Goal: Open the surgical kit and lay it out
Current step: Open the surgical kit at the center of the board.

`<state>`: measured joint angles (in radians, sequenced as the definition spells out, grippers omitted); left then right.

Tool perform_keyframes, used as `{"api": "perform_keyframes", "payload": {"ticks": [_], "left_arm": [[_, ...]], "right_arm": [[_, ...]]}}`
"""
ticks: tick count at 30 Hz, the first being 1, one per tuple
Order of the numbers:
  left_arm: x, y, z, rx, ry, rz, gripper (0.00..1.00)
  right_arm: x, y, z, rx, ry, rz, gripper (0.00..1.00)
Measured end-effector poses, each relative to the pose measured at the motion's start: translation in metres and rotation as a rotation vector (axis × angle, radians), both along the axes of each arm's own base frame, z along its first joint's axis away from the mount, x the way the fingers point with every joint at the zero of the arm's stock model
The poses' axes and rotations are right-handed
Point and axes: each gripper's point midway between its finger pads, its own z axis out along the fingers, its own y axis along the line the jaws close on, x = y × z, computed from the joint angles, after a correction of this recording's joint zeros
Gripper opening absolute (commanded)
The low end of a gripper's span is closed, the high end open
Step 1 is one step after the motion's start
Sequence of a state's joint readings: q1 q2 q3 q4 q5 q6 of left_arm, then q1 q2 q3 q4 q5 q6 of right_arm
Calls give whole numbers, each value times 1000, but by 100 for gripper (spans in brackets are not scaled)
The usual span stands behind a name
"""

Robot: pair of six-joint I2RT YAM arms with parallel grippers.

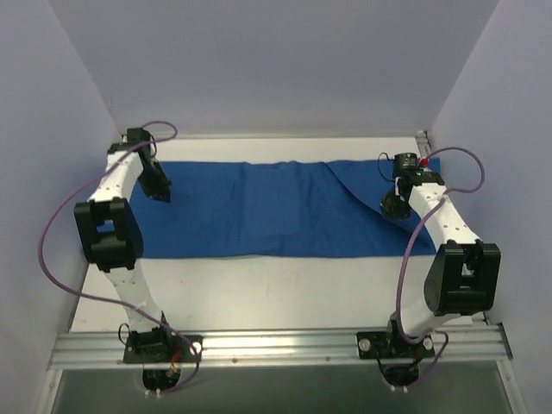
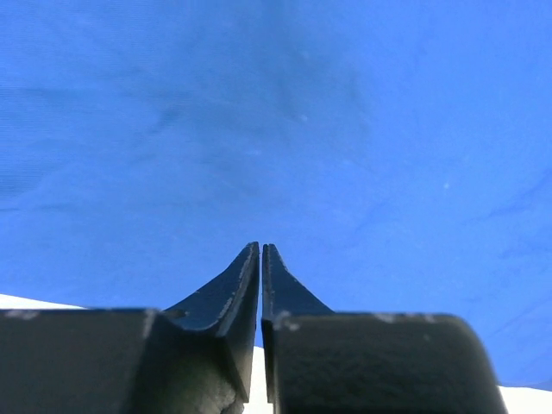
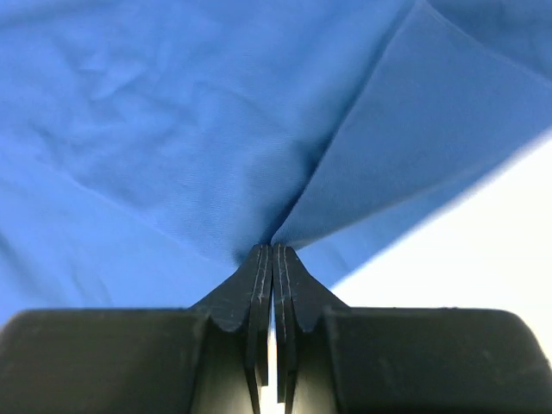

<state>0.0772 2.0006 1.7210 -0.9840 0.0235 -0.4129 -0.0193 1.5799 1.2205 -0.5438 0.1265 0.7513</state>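
At the left end of the table (image 1: 259,289), the left gripper (image 1: 160,191) stands low over the drape (image 1: 259,211), near its left edge. In its wrist view the two fingers are almost together, with only a thin slit between them. No cloth shows inside the slit, so I cannot tell if they pinch the cloth at the very tips or only hang just above it. The drape lies as a long blue band across the far half of the table, from one arm to the other, mostly flat with soft wrinkles. The steel tray and the instruments do not show in any view, so I cannot say where they are. At the right end one flap (image 1: 366,183) is folded over the rest. The right gripper (image 1: 393,207) is closed on the cloth where this fold begins, and its wrist view shows the cloth running into the tips. To do this step well, I think the right arm should lift the flap only a little and carry it outward to the right, so that the fold opens and is not dragged. The left side should press or pull softly against it, otherwise the whole drape may slide. A slow motion is better here.
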Motion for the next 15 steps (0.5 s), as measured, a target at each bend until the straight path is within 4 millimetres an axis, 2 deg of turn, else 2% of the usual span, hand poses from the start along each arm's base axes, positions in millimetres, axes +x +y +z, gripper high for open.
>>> {"api": "perform_keyframes", "payload": {"ticks": [4, 6, 9, 12, 15], "left_arm": [[0, 15, 3, -27, -7, 53, 20], [-1, 17, 3, -40, -7, 68, 25], [1, 19, 6, -52, 1, 89, 28], [22, 26, 14, -62, -37, 117, 31], [47, 43, 19, -56, -85, 170, 37]], "right_arm": [[-63, 12, -3, 56, 33, -23, 0], [-85, 13, 2, 67, 24, -32, 0], [-102, 16, 6, 81, 13, -24, 0], [-109, 25, -4, 104, 61, 11, 0], [-122, 42, -21, 133, 140, 73, 0]]}}
